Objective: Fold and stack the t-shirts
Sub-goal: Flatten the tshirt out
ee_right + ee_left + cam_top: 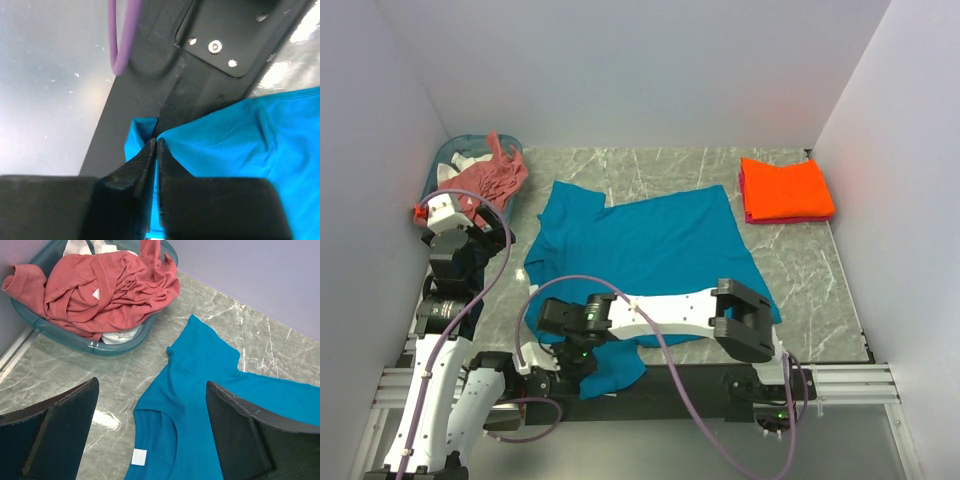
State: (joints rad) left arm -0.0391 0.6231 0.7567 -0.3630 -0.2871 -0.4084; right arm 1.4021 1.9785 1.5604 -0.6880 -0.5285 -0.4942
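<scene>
On the marble tabletop (pixel 800 270) the teal t-shirt (pixel 650 245) lay spread; the right pincer (pixel 156 142) was clamped on its near edge, while the left pincer (pixel 151 385) gaped wide, empty.

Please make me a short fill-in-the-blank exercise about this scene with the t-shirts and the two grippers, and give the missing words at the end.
1. The right gripper is ____ on the near edge of the teal-blue t-shirt.
2. The left gripper hangs ____ to the left of that shirt, with nothing between its fingers.
3. The folded t-shirt at the far right is ____ in colour.
4. The crumpled t-shirt in the teal plastic basket is ____ in colour.

Missing words: shut; open; orange; salmon-pink.
</scene>
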